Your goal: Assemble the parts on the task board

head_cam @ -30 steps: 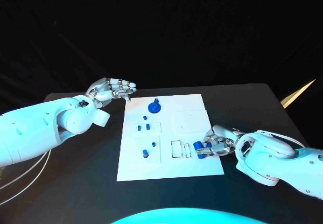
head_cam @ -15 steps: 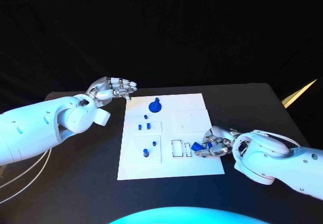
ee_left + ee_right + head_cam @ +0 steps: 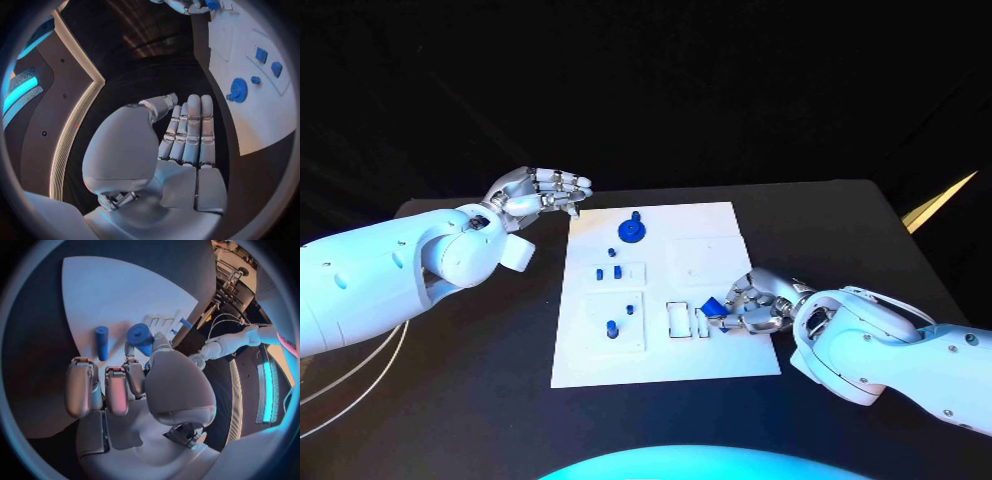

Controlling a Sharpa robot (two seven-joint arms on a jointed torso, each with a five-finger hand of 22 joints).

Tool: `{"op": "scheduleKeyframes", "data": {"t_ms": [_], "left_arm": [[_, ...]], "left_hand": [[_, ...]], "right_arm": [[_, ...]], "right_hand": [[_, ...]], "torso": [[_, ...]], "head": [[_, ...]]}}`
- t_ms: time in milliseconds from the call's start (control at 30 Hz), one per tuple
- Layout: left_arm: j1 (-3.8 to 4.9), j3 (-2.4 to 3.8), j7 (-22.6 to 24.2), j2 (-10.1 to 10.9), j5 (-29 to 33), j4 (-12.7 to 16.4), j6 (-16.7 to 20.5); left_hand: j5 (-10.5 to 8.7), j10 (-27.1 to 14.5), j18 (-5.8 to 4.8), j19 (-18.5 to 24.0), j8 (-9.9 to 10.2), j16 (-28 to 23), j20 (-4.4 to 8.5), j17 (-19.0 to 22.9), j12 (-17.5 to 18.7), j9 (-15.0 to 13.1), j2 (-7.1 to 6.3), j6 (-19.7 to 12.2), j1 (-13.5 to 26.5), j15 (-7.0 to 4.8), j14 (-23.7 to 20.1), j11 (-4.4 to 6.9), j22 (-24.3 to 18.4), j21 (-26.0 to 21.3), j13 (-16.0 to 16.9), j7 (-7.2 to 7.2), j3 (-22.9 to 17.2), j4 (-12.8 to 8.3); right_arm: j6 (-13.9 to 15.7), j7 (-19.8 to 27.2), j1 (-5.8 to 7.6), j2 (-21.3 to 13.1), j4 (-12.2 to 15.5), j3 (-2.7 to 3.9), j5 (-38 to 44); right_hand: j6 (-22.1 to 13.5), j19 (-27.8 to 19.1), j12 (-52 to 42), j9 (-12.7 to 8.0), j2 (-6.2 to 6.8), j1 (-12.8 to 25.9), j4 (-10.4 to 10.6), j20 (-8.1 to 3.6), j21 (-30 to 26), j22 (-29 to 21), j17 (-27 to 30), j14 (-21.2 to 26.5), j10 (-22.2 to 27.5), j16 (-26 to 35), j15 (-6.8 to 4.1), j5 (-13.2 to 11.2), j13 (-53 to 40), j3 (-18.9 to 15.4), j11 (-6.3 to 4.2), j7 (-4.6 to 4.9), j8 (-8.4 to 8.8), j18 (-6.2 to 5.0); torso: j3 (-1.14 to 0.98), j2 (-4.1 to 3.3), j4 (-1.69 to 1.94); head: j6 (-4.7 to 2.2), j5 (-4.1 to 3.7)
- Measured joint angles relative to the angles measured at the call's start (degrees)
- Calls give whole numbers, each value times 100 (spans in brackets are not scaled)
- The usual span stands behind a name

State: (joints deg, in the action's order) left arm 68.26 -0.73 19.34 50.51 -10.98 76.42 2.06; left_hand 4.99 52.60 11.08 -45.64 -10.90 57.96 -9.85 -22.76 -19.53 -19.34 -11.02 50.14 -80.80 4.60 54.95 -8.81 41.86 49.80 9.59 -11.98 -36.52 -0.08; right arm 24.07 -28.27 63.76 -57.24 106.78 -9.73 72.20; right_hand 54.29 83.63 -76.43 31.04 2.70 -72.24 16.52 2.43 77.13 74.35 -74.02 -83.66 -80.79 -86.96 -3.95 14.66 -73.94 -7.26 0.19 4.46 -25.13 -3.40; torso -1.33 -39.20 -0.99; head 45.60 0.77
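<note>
**While one part is in hand, most of the board waits**

Though several blue parts already stand on the task board (image 3: pixel 668 290), assembly looks only partly done, judging by the layout. In the head view the right hand (image 3: pixel 759 303), at the frame's lower right, sits at the board's right edge with its fingers curled around a blue part (image 3: pixel 714 309); the right wrist view shows that part (image 3: pixel 141 335) pinched between thumb and fingers, just above the white surface. A loose blue peg (image 3: pixel 101 342) lies flat on the board beside it, not yet placed.

Near the board's top centre a round blue piece (image 3: pixel 632 231) rests, apparently seated. Below it, left of centre, small blue pieces (image 3: pixel 607 271) sit in a raised square, and another blue piece (image 3: pixel 612 326) stands in the square beneath. Two narrow slots (image 3: pixel 687 319) by the right hand look unfilled. The square recess (image 3: pixel 702 256) at the board's right also looks vacant.

The left hand (image 3: pixel 542 190), upper left of the frame, hangs off the board's top-left corner; its fingers (image 3: pixel 190 131) lie straight and together, holding nothing.

Surface: a black table (image 3: pixel 862 230), matte. Room behind is dark; a pale pointed object (image 3: pixel 939 198) shows at the right edge.
</note>
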Motion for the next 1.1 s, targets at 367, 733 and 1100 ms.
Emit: {"op": "scheduleKeyframes", "data": {"t_ms": [367, 733, 1100], "left_arm": [[0, 0, -2, -11, 0, -6, 0], [0, 0, -19, -13, 1, -5, -7], [0, -1, -31, -14, 1, 1, -27]], "left_hand": [[0, 1, 0, 0, 0, 0, 0, 0, 0, 1, 0, 0, 0, 0, 0, 0, 0, 0, 0, 0, 0, 0], [0, 2, 0, 0, 0, -64, 0, 0, 0, 1, 0, 0, 0, 0, 0, 1, 0, 0, 0, 0, 0, 0], [0, 1, 0, 0, 0, -64, 0, 0, -1, 2, 0, 0, 0, 0, 0, 0, 0, 0, 0, 0, 0, 0]], "right_arm": [[47, 136, 185, 128, 215, 8, -543], [-247, -29, 176, 517, 17, 4, -649], [-207, -204, 161, 728, -205, 5, -442]], "right_hand": [[8, 18, 0, -15, -115, 115, 0, -19, 25, 0, 0, 3, -33, -25, 2, 45, 0, 0, -27, -9, 0, 43], [10, 18, -70, -28, -314, 315, 0, -20, 88, 0, 0, -26, -71, -26, -27, 44, 0, 0, -48, -11, 34, 43], [20, 18, -104, -29, -354, 355, 0, -21, 156, 0, 0, -26, -82, -49, -28, 44, -1, 0, -40, -21, 34, 44]], "torso": [[4, 1, 1], [-1, -7, 4], [-2, -9, 1]], "head": [[-18, -9], [7, 16], [23, 31]]}}
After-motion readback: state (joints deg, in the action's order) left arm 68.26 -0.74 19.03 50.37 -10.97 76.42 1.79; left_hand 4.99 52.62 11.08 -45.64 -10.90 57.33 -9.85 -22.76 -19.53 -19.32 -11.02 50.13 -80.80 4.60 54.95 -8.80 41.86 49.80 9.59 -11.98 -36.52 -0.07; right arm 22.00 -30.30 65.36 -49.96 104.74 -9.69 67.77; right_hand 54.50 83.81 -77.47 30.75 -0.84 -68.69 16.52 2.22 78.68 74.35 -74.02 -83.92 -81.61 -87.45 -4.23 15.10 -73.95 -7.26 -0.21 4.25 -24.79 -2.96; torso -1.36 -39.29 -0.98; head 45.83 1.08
